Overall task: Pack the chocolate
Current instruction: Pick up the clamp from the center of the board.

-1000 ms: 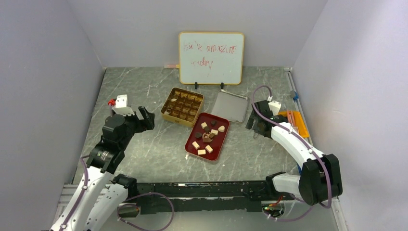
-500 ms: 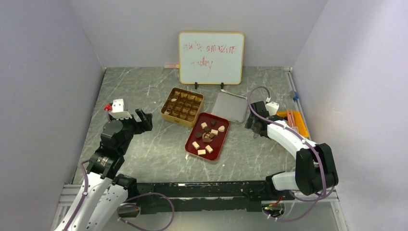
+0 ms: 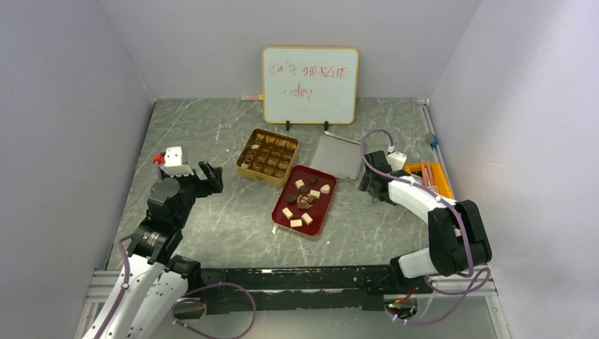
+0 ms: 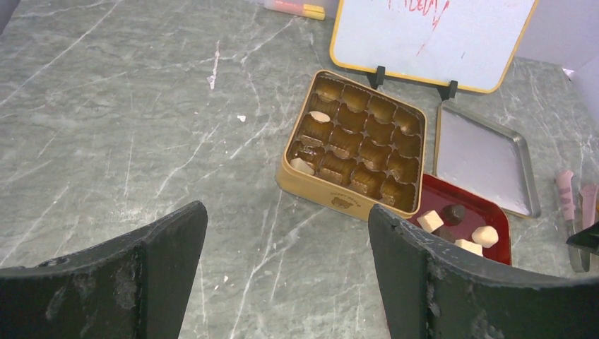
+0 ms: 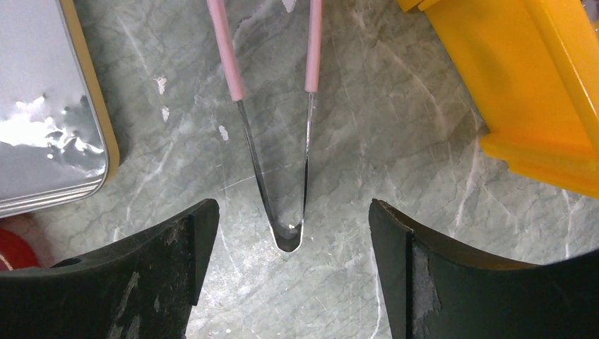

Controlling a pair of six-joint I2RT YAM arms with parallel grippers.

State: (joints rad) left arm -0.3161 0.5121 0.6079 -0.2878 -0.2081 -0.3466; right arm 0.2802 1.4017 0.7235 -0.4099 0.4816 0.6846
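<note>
Left gripper (image 4: 286,212) spread wide, empty, short of the square gold compartment tin (image 4: 332,201). Two cream pieces seated; other cells bare. Chocolate (image 3: 304,201), brown and cream bites, mostly on the red rectangular tray (image 3: 323,207), so the bulk is unpacked. Silver tin lid (image 3: 337,157) lies off. Right gripper (image 5: 293,208) spread, empty, over pink-handled metal tweezers (image 5: 224,49); yellow plastic bin (image 5: 537,85) crowds its right.

Brown and cream chocolate pieces (image 3: 304,202) lie scattered loose in the red tray (image 3: 323,210)
</note>
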